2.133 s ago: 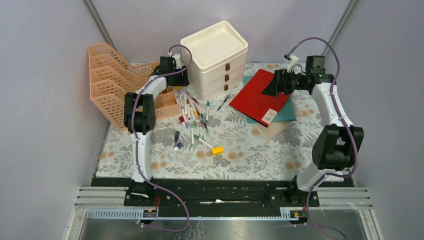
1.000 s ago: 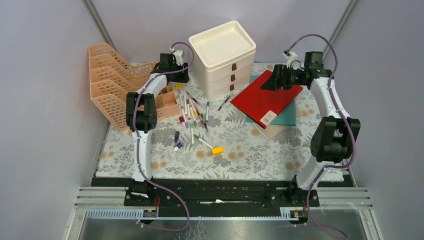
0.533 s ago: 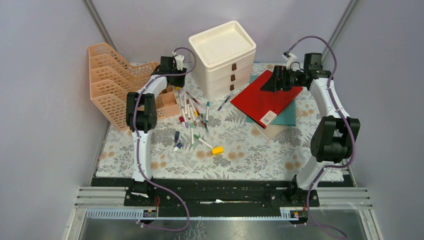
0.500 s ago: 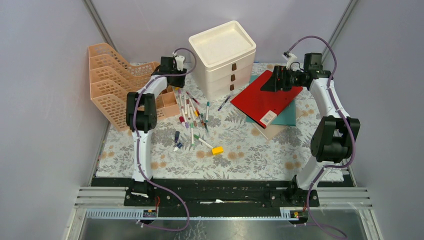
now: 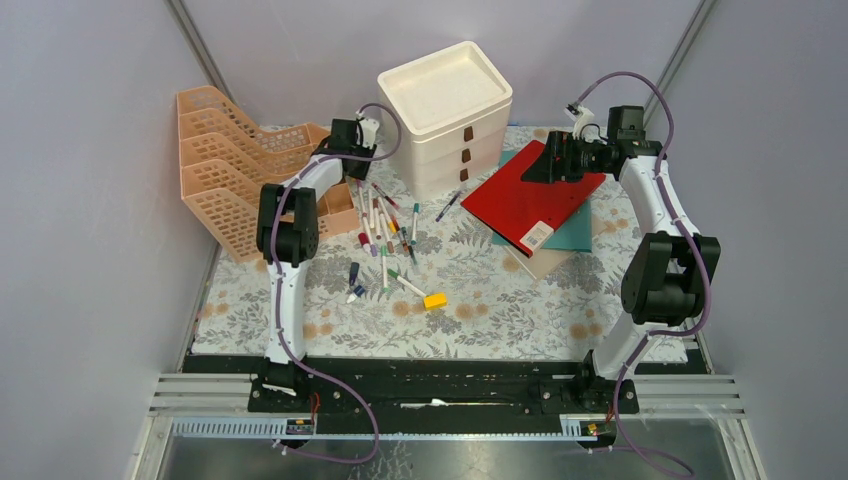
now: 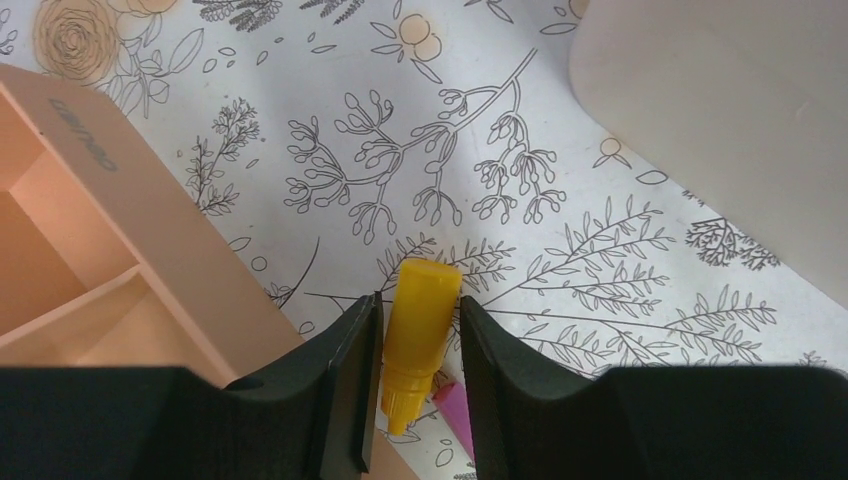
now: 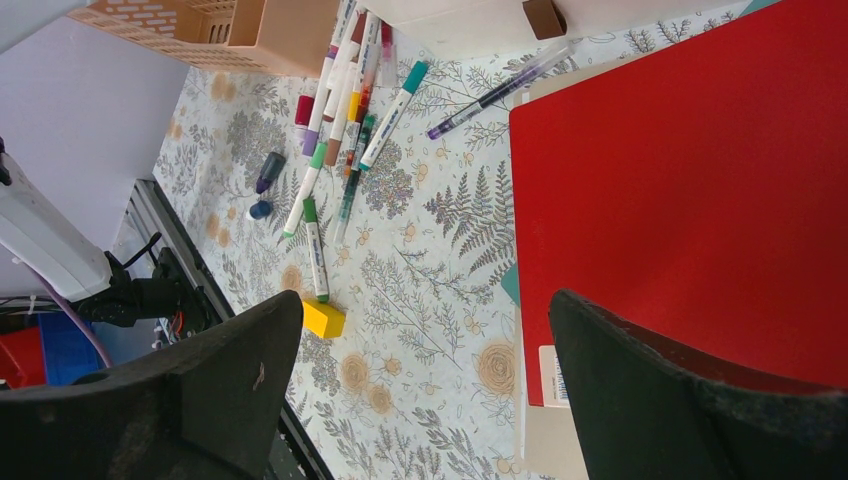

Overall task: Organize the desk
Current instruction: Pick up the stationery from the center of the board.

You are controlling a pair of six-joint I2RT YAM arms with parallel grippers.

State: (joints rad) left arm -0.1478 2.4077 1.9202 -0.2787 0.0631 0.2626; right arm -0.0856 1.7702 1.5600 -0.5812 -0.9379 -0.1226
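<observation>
The desk [image 5: 500, 300] is covered in fern-print cloth. In the left wrist view my left gripper [image 6: 420, 305] is closing on a small yellow marker cap [image 6: 420, 330] that lies on the cloth beside a peach organizer tray [image 6: 100, 270]. A finger is on each side of the cap. From above, the left gripper [image 5: 352, 170] sits between the tray and the white drawer unit [image 5: 445, 110]. My right gripper [image 5: 540, 168] hovers wide open over the far edge of a red folder [image 5: 525, 200], nothing between its fingers [image 7: 240, 380].
Several markers [image 5: 385, 225] lie scattered left of centre, with a yellow block [image 5: 434, 300] nearer the front. A purple pen [image 5: 448, 205] lies by the drawers. The red folder rests on a teal folder [image 5: 580, 228] and a beige board [image 5: 545, 262]. A peach file rack [image 5: 215, 160] stands far left.
My left gripper has moved down a little and its jaws have narrowed around the yellow cap. The right arm has stayed over the red folder.
</observation>
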